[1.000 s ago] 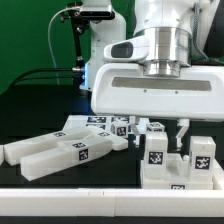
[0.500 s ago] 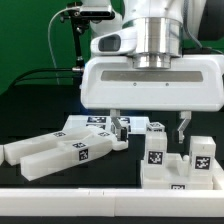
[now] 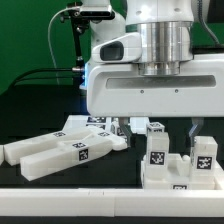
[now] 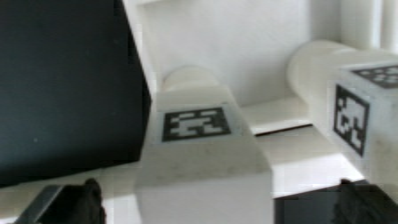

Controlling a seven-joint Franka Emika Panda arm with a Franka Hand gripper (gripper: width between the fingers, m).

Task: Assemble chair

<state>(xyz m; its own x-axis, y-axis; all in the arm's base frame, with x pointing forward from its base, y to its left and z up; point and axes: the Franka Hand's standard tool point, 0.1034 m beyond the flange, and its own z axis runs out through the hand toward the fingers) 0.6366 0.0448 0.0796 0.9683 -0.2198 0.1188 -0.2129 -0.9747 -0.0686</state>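
- Wrist view shows a matte white plastic chair piece [image 4: 196, 130] with a square black-and-white tag on it. It sits between the two dark fingertips [image 4: 63, 205] of the big white two-finger gripper [image 4: 214, 205].
- The pincer is wide open and holds nothing. There is a gap on each side of the chair piece.
- The little white toy chair is not built yet, and its parts lie on the black table [image 3: 25, 125]. The long white bars [image 3: 60, 150] lie on the exterior view's left. A white blocky group [image 3: 175, 165] stands on the exterior view's right, under the gripper [image 3: 152, 128].
- The chair piece gets thinner toward one end, so the fingers may slide off it when they squeeze.
- Another tagged white piece [image 4: 365, 110] is just beside it. A finger may bump that piece and push it out of place.
- If the gripper goes too low, it may press on the blocky group and tip it.
- One second ago the fingers were closer together. Now they are spread wider.
- Compared with half a second ago, the gripper body sits slightly higher over the parts. The blocky group looks shifted slightly to the right.
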